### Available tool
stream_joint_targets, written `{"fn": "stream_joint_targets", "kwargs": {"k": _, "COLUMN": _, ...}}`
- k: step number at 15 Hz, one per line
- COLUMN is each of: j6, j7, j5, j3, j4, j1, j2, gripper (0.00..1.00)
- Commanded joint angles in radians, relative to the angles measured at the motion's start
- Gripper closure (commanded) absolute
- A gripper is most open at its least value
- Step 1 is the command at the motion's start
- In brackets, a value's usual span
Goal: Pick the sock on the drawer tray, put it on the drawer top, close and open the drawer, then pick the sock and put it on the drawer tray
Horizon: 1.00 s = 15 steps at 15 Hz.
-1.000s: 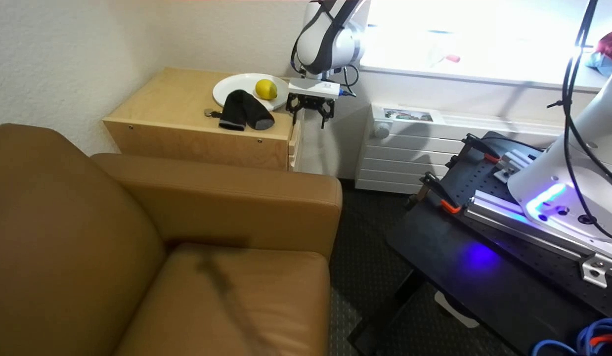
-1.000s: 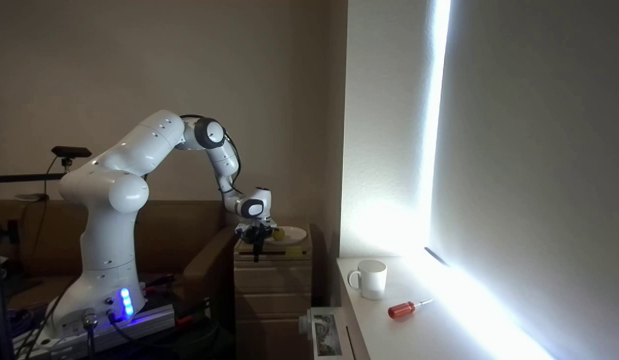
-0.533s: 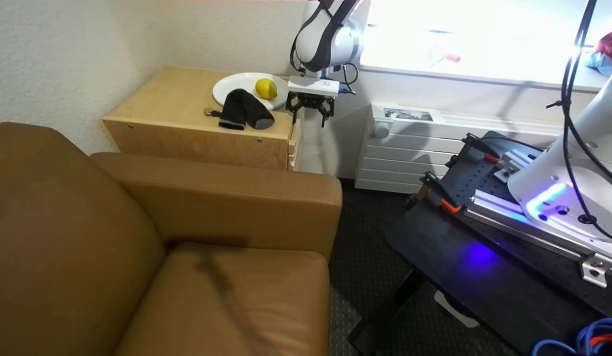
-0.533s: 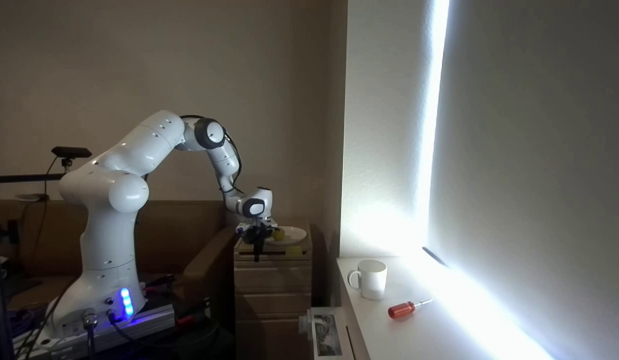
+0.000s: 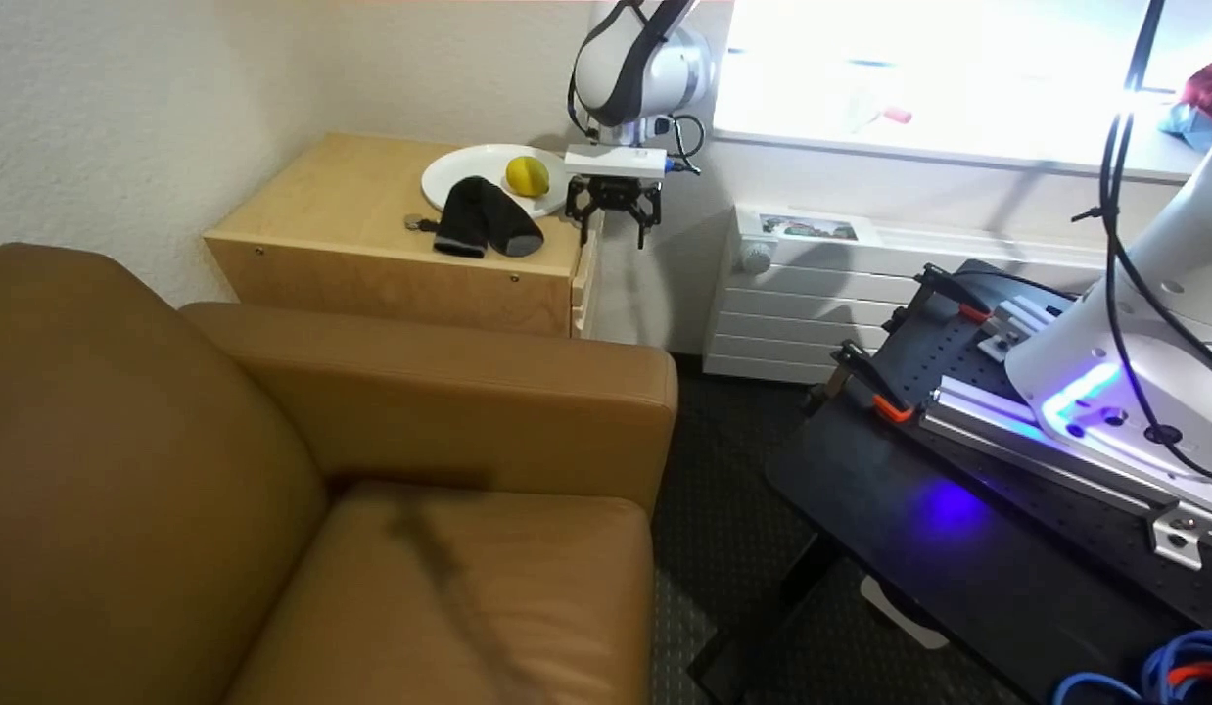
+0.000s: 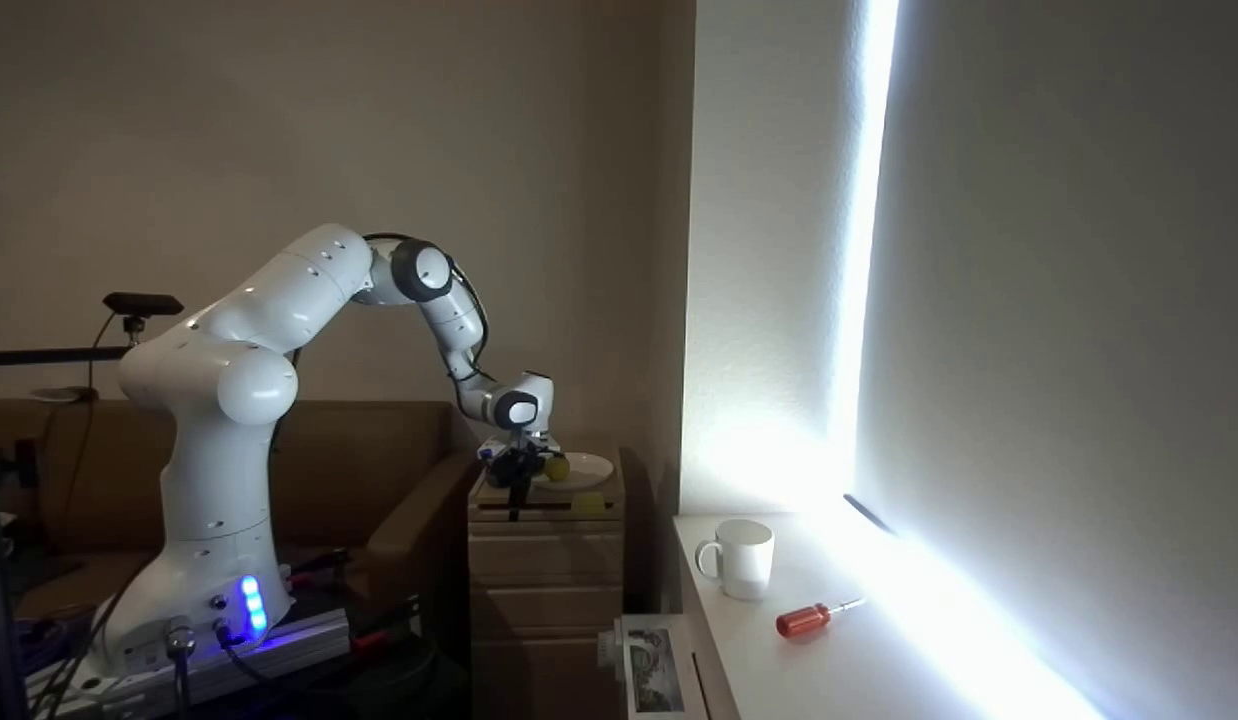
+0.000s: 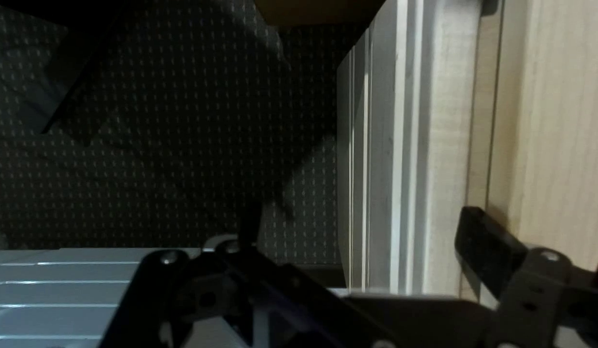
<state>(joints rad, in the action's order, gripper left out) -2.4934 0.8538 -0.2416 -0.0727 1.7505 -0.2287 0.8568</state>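
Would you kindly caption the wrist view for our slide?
Open gripper at the edge of the cabinet, carpet below, radiator at lower left.

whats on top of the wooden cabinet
On the drawer top: a white plate bearing a yellow lemon, the black sock, and a grey item too small to identify. The sock hides part of the plate's edge; anything under either cannot be seen.
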Motion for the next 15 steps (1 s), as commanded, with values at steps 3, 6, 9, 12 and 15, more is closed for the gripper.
{"fn": "stream_joint_targets", "kwargs": {"k": 3, "j6": -0.016, "j7": 0.023, "j5": 0.013, "j3": 0.004, "j4": -0.002, "j1": 0.009, "j2": 0.003, "gripper": 0.0}}
{"fn": "stream_joint_targets", "kwargs": {"k": 6, "j6": -0.029, "j7": 0.028, "j5": 0.015, "j3": -0.008, "j4": -0.002, "j1": 0.011, "j2": 0.008, "gripper": 0.0}}
{"fn": "stream_joint_targets", "kwargs": {"k": 9, "j6": -0.028, "j7": 0.032, "j5": 0.01, "j3": -0.001, "j4": -0.053, "j1": 0.016, "j2": 0.068, "gripper": 0.0}}
{"fn": "stream_joint_targets", "kwargs": {"k": 12, "j6": -0.064, "j7": 0.048, "j5": 0.005, "j3": 0.003, "j4": -0.051, "j1": 0.005, "j2": 0.109, "gripper": 0.0}}
{"fn": "stream_joint_targets", "kwargs": {"k": 15, "j6": -0.144, "j7": 0.051, "j5": 0.008, "j3": 0.001, "j4": -0.006, "j1": -0.014, "j2": 0.104, "gripper": 0.0}}
